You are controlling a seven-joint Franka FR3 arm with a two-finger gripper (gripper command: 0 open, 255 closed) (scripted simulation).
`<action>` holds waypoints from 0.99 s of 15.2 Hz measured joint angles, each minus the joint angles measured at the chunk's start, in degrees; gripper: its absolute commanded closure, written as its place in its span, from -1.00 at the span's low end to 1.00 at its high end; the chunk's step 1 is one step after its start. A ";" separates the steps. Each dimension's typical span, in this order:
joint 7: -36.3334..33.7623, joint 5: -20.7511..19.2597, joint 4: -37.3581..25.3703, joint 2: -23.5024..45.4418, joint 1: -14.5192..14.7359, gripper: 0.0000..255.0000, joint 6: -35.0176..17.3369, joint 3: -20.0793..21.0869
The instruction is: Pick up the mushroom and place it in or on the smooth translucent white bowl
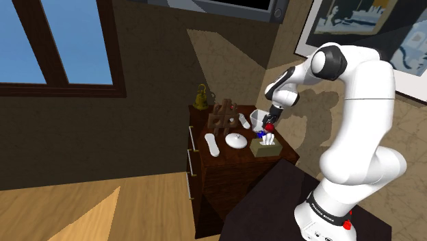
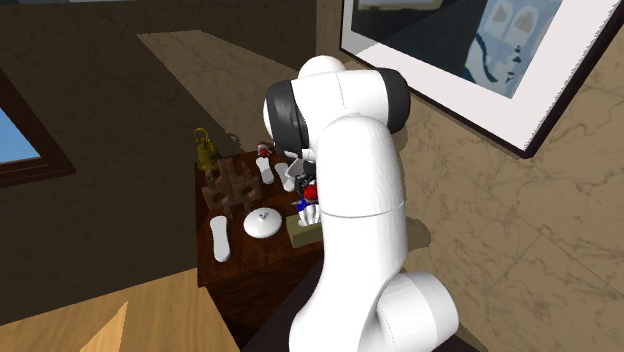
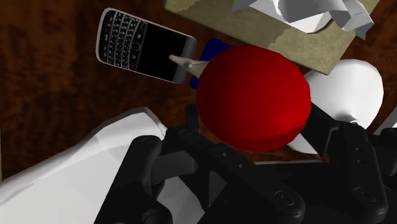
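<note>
Evidently, the red mushroom [image 3: 254,102] is pinched between the black fingers [image 3: 337,143] and held clear of the dark wooden desk [image 1: 241,156], just above a tissue box [image 1: 265,145]. A keypad phone [image 3: 143,46] is seen lying flat beside that box. The white bowl [image 1: 235,140], possibly upturned, is set near the box, towards the shoulder view's left.

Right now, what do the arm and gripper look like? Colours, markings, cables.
The arm is glossy white with rounded links and dark joints. A black band with white lettering rings its base, a red spot beside it. The gripper is all black and blocky, with round recesses on its fingers. No loose cables visible.
</note>
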State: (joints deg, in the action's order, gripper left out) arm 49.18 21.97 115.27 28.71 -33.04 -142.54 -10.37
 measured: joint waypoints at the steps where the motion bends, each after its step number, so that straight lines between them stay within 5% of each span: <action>1: -0.12 -0.25 0.07 -0.57 0.04 1.00 0.51 -0.19; 15: -3.85 -4.34 0.20 -8.87 1.59 1.00 8.25 -2.42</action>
State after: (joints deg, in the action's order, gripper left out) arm 45.33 17.63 115.47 19.84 -31.45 -134.29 -12.78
